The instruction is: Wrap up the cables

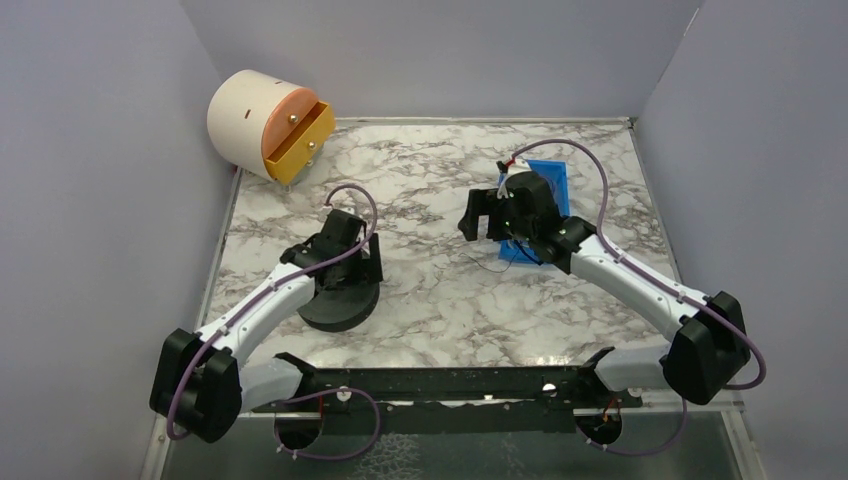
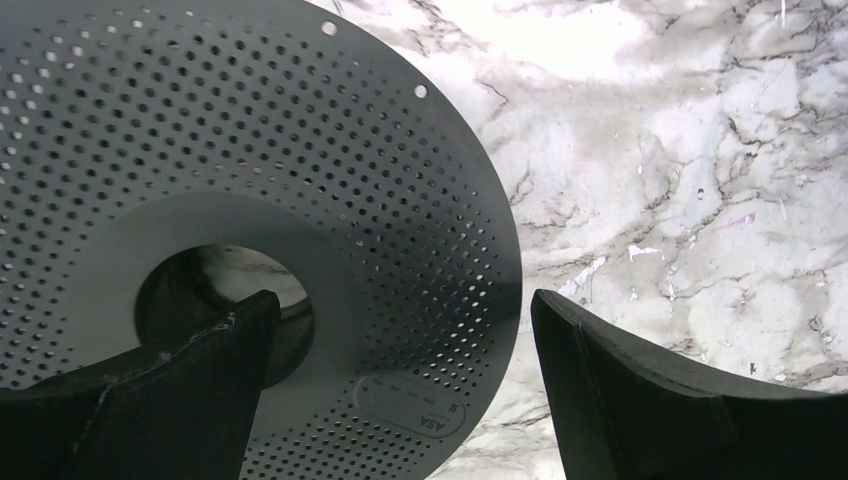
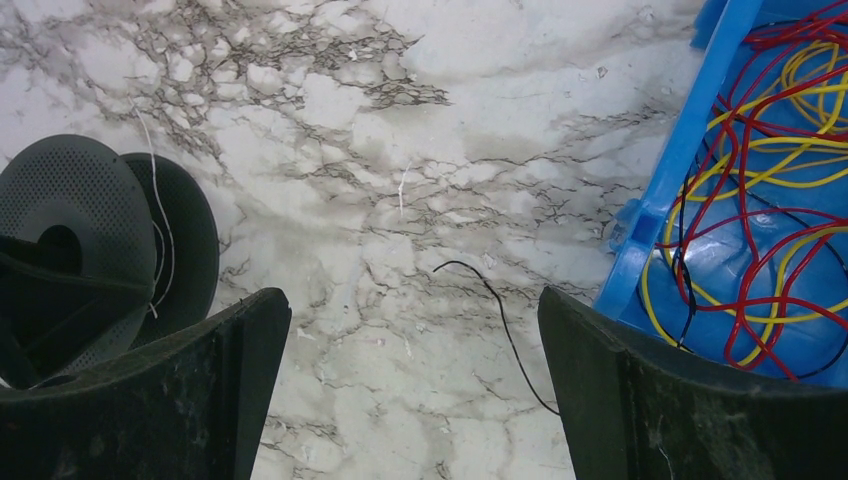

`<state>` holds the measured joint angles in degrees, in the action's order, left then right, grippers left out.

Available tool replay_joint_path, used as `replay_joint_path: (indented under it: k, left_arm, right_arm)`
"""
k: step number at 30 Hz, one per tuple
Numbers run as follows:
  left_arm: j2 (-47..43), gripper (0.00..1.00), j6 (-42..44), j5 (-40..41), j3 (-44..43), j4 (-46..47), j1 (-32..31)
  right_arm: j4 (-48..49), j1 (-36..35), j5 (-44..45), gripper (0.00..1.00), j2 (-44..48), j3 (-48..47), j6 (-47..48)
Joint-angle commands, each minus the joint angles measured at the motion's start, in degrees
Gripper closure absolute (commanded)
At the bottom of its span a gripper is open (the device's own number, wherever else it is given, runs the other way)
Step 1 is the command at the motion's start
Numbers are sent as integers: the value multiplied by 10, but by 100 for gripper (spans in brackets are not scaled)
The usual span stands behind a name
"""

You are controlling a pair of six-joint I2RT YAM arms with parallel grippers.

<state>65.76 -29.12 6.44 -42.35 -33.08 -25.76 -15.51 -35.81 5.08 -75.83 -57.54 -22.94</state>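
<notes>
Downward, left gripper (image 2: 400,310) astride spool (image 2: 250,120) rim, jaws spread

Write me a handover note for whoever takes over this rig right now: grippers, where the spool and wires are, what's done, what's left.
Left gripper: open, low over the black spool, one finger over the hub hole, the other past the rim; not gripping.
Right gripper: open, empty, above the table beside the blue tray.
Red and yellow wires lie tangled in the tray; a black wire trails out onto the table.
Done: nothing clearly wound; only a thin pale strand at the spool.
Left: pick up each wire and wind it onto the spool.
</notes>
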Motion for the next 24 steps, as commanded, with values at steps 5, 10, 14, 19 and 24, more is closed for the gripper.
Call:
replay_joint_path:
  k: [5,10,14,19,24]
  left_arm:
    - [30,1,-7,10,-23,9,-30]
    - [47,3,-3,22,-32,11,-47]
    - [62,11,2,32,-43,11,-59]
    - [81,21,11,48,-60,10,-68]
    - [111,36,21,51,-93,12,-78]
  right_arm:
    - [18,-1,-17,0,23,16,-1]
    - [19,-1,-23,0,24,25,-4]
    - [19,-1,-21,0,29,27,-3]
    - [17,-1,-21,1,36,28,-3]
    - [16,-1,-18,4,47,32,-3]
